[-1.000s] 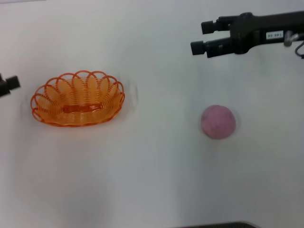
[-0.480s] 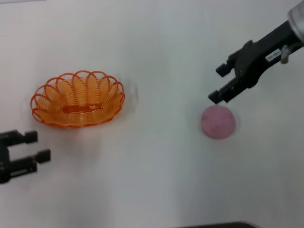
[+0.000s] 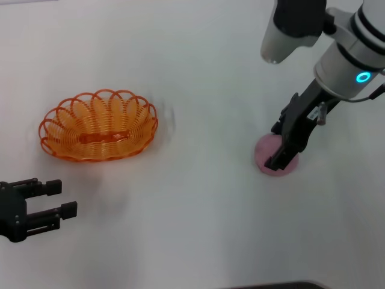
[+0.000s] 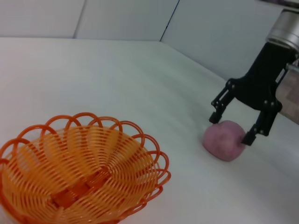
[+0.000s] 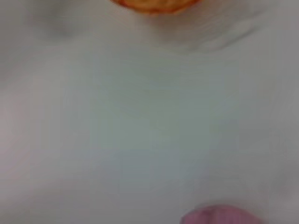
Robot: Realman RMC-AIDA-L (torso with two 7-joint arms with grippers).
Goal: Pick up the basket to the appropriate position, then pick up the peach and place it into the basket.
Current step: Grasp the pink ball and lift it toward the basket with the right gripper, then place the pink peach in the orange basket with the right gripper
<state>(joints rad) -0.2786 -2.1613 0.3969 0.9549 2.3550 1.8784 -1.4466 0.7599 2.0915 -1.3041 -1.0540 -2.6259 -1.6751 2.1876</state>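
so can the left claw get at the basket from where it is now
Probably yes. The left claw sits open, near the robot's side of the basket, with only bare table between. The right claw is away, straddling the peach.

A plain white table (image 3: 198, 229) meets pale grey walls (image 4: 224, 28).

We see the white counter (image 3: 192, 229) evenly and brightly lit from overhead, nearly washed out in the head view. Shadows are faint: a soft grey smudge beside the basket (image 3: 98, 125) and under the peach (image 3: 271, 158). In the left wrist view the basket (image 4: 79, 175) and peach (image 4: 224, 140) are reasonably sharp. The right wrist view is heavily blurred; the basket's rim (image 5: 154, 3) and peach (image 5: 219, 217) are only smears.
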